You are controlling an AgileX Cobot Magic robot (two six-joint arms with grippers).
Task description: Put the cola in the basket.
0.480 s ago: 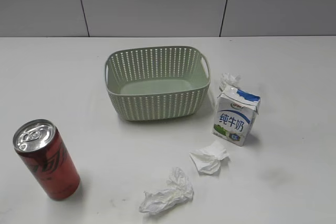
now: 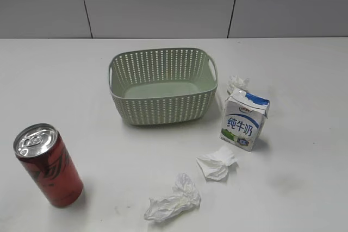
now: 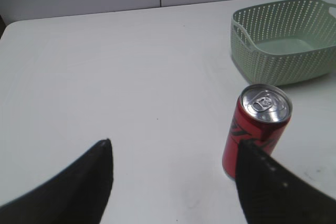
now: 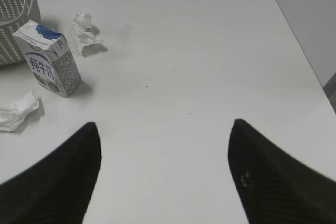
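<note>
The cola [image 2: 48, 164], a tall red can with black markings and a silver top, stands upright at the front left of the white table. The pale green perforated basket [image 2: 163, 106] stands empty behind it, near the middle. Neither gripper shows in the exterior view. In the left wrist view my left gripper [image 3: 173, 142] is open and empty; the cola [image 3: 257, 127] stands just beyond its right finger, with the basket [image 3: 283, 61] farther off. In the right wrist view my right gripper [image 4: 164, 124] is open and empty over bare table.
A white-and-blue milk carton [image 2: 244, 119] stands right of the basket, also in the right wrist view [image 4: 48, 59]. Three crumpled tissues lie around it: behind the carton [image 2: 237, 83], in front [image 2: 217, 164], and at the front edge [image 2: 173, 200]. A grey panelled wall runs behind the table.
</note>
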